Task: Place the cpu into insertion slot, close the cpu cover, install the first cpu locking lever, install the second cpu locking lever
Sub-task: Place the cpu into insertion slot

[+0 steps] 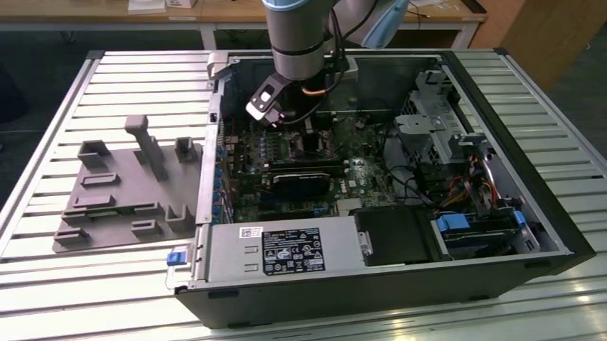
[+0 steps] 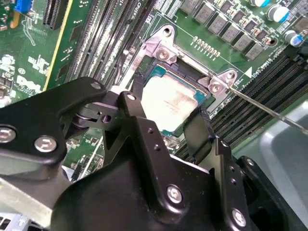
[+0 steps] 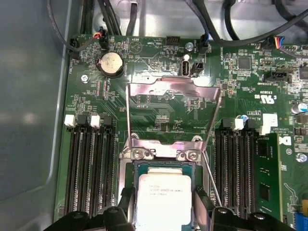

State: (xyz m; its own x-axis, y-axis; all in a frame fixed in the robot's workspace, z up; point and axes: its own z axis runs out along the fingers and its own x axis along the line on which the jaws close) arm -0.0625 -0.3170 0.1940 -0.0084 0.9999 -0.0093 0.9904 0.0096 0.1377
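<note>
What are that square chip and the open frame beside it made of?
The cpu top looks like matte silvery metal, with a pale, even sheen. The cpu cover looks like thin polished sheet metal, since it mirrors light with pinkish glints. The exact metals are unclear.

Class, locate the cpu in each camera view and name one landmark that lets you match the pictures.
Exterior view: hidden beneath the arm, inside the open case.
First wrist view: the cpu lies between the memory slots, beside the two-screw bracket.
Second wrist view: the cpu lies beside that same bracket.
Shared landmark: the two-screw bracket, in both wrist views.
</note>
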